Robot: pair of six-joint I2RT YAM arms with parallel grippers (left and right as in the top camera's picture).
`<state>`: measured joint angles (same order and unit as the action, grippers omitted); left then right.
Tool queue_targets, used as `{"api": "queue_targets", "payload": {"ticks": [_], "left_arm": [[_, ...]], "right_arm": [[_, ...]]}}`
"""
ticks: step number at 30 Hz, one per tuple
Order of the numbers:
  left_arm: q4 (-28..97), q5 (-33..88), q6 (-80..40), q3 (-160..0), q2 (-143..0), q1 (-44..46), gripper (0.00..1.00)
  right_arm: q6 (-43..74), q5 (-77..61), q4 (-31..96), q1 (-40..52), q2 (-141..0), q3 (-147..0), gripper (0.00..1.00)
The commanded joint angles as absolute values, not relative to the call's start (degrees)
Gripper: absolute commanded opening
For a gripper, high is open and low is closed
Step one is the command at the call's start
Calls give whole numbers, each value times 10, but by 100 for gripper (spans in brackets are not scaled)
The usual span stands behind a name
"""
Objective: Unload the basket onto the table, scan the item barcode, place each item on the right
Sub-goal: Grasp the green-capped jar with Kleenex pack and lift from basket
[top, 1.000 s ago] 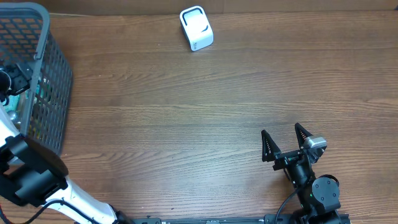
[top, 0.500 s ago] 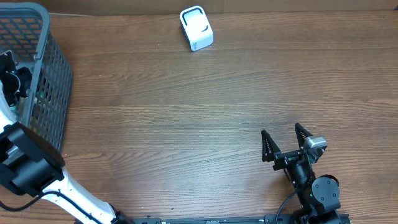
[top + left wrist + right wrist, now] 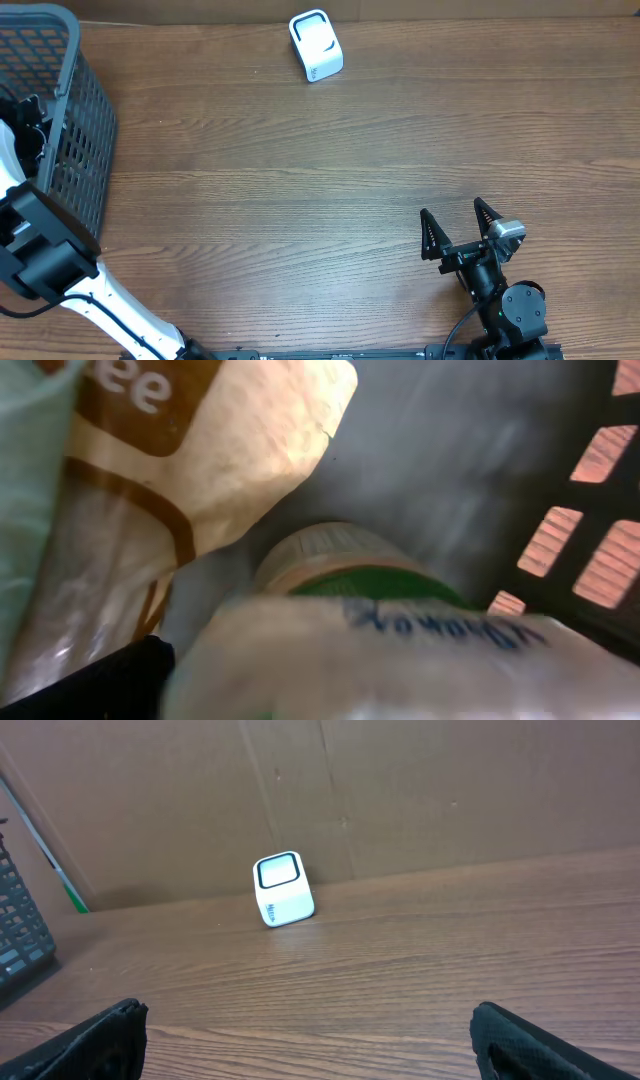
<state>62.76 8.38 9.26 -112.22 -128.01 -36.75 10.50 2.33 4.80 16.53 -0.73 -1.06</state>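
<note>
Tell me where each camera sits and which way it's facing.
Overhead: above the table, looking down; left arm in the basket, right end effector open.
Left wrist: inside the basket, close on a bag and jar; perhaps one finger.
Right wrist: low, facing the scanner; its own fingers at the corners.
Overhead and right wrist share the scanner.

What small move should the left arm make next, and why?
Probably lower the left gripper a little and close it on the round item with the green band. The gripper is open inside the basket and seems to hold nothing. That item lies right in front of its camera, beside a brown and cream bag. The scanner stands unused on the table.
</note>
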Motion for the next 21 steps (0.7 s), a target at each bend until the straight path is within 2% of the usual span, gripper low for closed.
{"api": "queue_targets", "payload": {"ticks": [1, 3, 6, 8, 12, 21], "left_arm": [[630, 101, 107, -1126, -1304, -363, 92], [628, 100, 107, -1126, -1304, -364, 84], [627, 99, 107, -1127, -1304, -364, 66], [627, 92, 107, -1127, -1304, -364, 58], [637, 65, 107, -1153, -1304, -364, 52], [709, 74, 68, -1300, -1303, -361, 47]], "right_arm": [[105, 23, 46, 163, -2, -5, 100], [105, 23, 46, 163, -2, -5, 100], [105, 23, 46, 163, -2, -5, 100], [105, 23, 46, 163, -2, -5, 100], [105, 23, 46, 163, -2, -5, 100], [105, 23, 46, 163, -2, -5, 100]]}}
